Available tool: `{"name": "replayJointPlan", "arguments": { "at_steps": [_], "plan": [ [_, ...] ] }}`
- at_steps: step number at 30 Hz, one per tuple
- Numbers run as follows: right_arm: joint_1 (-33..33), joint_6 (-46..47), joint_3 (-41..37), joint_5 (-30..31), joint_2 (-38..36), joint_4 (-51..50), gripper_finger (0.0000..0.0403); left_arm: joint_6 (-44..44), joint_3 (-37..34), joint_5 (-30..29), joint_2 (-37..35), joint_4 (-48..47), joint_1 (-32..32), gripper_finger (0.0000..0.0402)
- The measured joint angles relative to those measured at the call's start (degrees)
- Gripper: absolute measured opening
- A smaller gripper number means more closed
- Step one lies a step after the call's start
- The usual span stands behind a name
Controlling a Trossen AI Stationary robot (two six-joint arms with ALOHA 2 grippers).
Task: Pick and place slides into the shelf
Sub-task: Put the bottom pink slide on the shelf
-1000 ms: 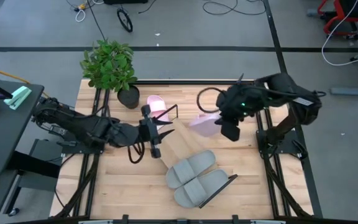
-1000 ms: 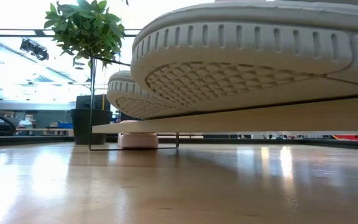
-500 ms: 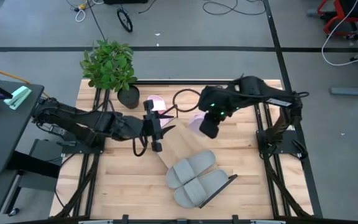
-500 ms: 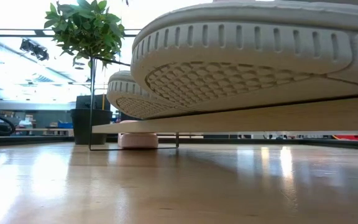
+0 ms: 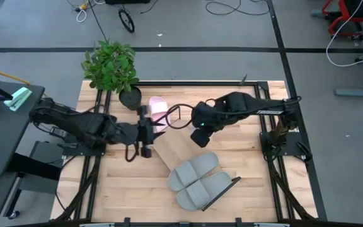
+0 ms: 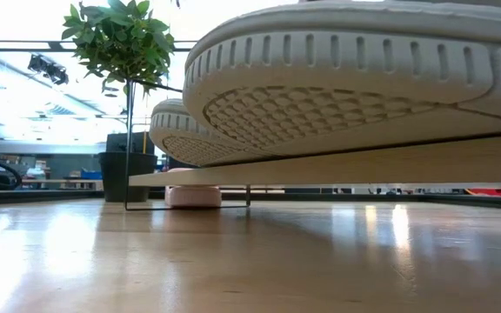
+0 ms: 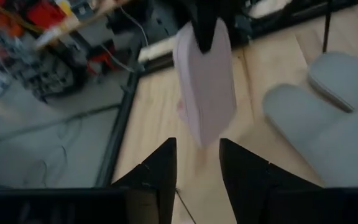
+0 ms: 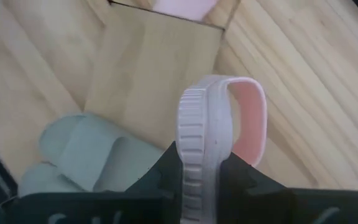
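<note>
Centre of the high view: right gripper (image 5: 200,133) sits over the shelf (image 5: 180,146), a bare board running diagonally, w/ 2 grey slides (image 5: 199,180) side by side at its lower-right end. 1 pink slide (image 5: 158,106) lies on the table (image 5: 106,183) at upper centre beside the plant (image 5: 111,65). Left gripper (image 5: 145,131) hovers at centre-left, near the shelf's upper end.

Low view: grey soles (image 6: 355,78) fill the upper right, resting on the shelf edge (image 6: 337,165); pink slide (image 6: 193,196) lower left, behind.

Left wrist view: fingers (image 7: 157,171) spread apart, nothing between them; 2nd pink slide (image 7: 205,81) hangs upper centre.

Right wrist view: fingers (image 8: 166,168) clenched on that pink slide (image 8: 213,134), held edge-on above the shelf (image 8: 148,74).
</note>
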Motion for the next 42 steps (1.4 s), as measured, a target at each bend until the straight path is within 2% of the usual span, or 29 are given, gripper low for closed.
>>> {"name": "replayJointPlan", "arguments": {
  "at_steps": [6, 16, 23, 34, 42],
  "plan": [
    [0.98, 6.04, -6.72, -1.17, -0.61, -0.13, 0.0058, -8.35, 0.01, 0.16, -5.68, -10.95, -4.75, 0.0108],
    [2.87, 11.46, -8.15, -1.23, -0.74, -0.04, 0.0058, -16.38, 0.01, 0.04, -9.49, -16.97, -8.91, 0.0075],
    [2.02, 7.61, -8.15, 7.6, -0.74, -0.02, 0.0058, -18.16, 0.01, -0.05, -9.51, -20.55, -8.9, 0.0056],
    [-2.4, -1.67, -8.19, 9.12, 0.37, 1.08, 0.0058, -23.41, 0.01, -0.08, -9.53, -22.7, -8.79, 0.0037],
    [-3.59, -7.71, -7.86, 9.4, 0.37, 4.68, 0.0058, -36.83, 0.01, 0.47, -9.55, -33.34, -8.79, 0.0019]
  ]
}}
